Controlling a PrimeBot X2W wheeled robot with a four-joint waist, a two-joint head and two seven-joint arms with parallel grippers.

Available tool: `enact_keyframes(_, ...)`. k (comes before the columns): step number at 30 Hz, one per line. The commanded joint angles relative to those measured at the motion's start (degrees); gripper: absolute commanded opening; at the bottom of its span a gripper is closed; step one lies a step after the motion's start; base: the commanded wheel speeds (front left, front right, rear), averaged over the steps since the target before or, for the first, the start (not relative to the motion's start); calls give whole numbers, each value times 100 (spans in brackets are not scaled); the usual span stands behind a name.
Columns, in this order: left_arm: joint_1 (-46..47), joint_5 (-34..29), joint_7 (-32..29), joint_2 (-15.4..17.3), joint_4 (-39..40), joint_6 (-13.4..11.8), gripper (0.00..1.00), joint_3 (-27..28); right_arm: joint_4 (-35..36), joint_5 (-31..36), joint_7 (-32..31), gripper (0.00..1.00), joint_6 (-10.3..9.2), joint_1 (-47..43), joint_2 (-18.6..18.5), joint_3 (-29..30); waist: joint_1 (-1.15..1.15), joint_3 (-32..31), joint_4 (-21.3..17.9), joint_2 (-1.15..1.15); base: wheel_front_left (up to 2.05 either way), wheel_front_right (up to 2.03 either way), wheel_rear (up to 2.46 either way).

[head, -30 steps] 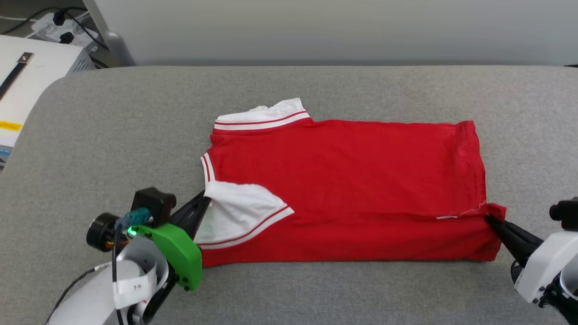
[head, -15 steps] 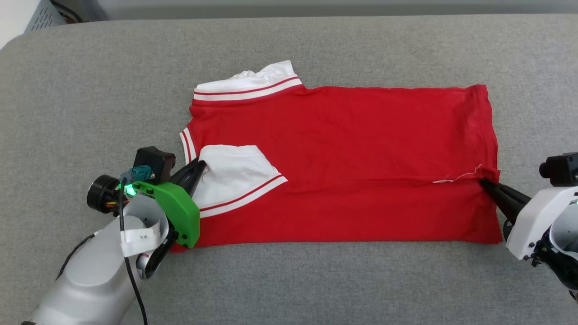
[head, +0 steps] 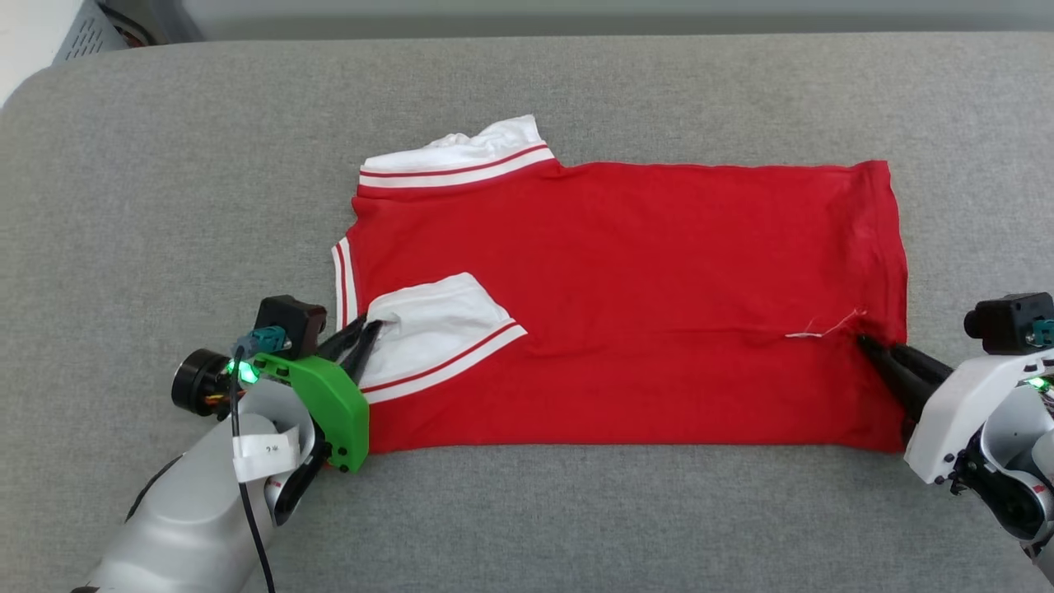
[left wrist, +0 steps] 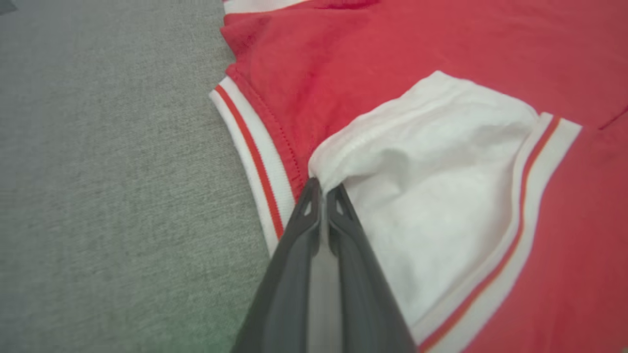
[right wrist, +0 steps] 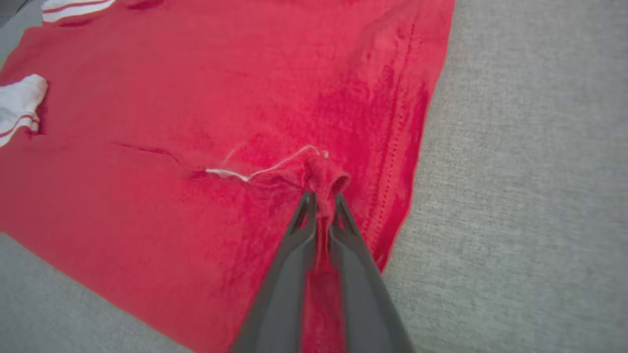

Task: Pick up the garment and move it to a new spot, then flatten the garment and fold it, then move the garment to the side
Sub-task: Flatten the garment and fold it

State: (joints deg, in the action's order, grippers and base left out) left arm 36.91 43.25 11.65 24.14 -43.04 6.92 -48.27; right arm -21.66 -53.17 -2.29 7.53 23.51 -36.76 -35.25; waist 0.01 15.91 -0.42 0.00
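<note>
So the garment (head: 626, 305) is lying flat in the middle of the grey worktop (head: 165, 206), collar end pointing left and hem pointing right, plain red side facing up. The near long edge is sitting doubled over onto the body, with one white sleeve (head: 436, 329) resting on top of the red near the left end. The other sleeve (head: 461, 156) is poking out at the far left corner. The left pincer (head: 369, 327) is pinching the corner of that near sleeve, fingers squeezed together on the cloth (left wrist: 323, 189). The right pincer (head: 863, 339) is nipping a little bunch of red fabric at the hem end (right wrist: 321, 196), right beside a loose white thread (right wrist: 255, 172).
</note>
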Motion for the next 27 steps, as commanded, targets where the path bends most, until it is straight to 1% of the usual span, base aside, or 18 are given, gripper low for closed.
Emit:
enact_keyframes(1,22,72,40,30,-69,25,100,-19,20,-18,126,100,-4,-78,-32,47,-1,-196,86,0,0,0,0)
enact_keyframes(7,217,19,101,269,150,31,100,32,238,38,492,100,-4,-434,-149,321,-1,-598,193,0,0,0,0)
enact_keyframes(10,339,67,-125,435,404,35,100,35,415,88,540,100,-4,-624,-209,483,-1,-745,225,0,0,0,0)
enact_keyframes(12,418,181,-391,534,603,41,100,30,522,122,534,100,-4,-745,-240,595,-1,-815,251,0,0,0,0)
enact_keyframes(14,503,380,-785,627,820,48,100,13,625,164,508,100,-4,-854,-260,700,-1,-866,273,0,0,0,0)
enact_keyframes(16,579,611,-1354,736,1022,52,100,-77,705,215,475,100,-4,-945,-254,798,-1,-914,286,0,0,0,0)
enact_keyframes(19,661,1060,-2358,890,1342,54,100,-282,778,304,404,100,-4,-1057,-209,928,-1,-975,298,0,0,0,0)
enact_keyframes(21,688,1470,-3162,998,1553,55,100,-445,824,364,339,100,-4,-1124,-154,1016,-1,-1005,301,0,0,0,0)
enact_keyframes(25,703,1934,-4182,1175,1785,56,100,-711,908,461,229,100,-4,-1196,-44,1143,-1,-1009,280,0,0,0,0)
enact_keyframes(26,652,2126,-4609,1210,1787,56,100,-852,952,518,157,100,-4,-1221,33,1209,-1,-971,251,0,0,0,0)
enact_keyframes(27,626,2177,-4706,1210,1751,56,100,-884,965,532,129,100,-4,-1219,64,1231,-1,-941,234,0,0,0,0)
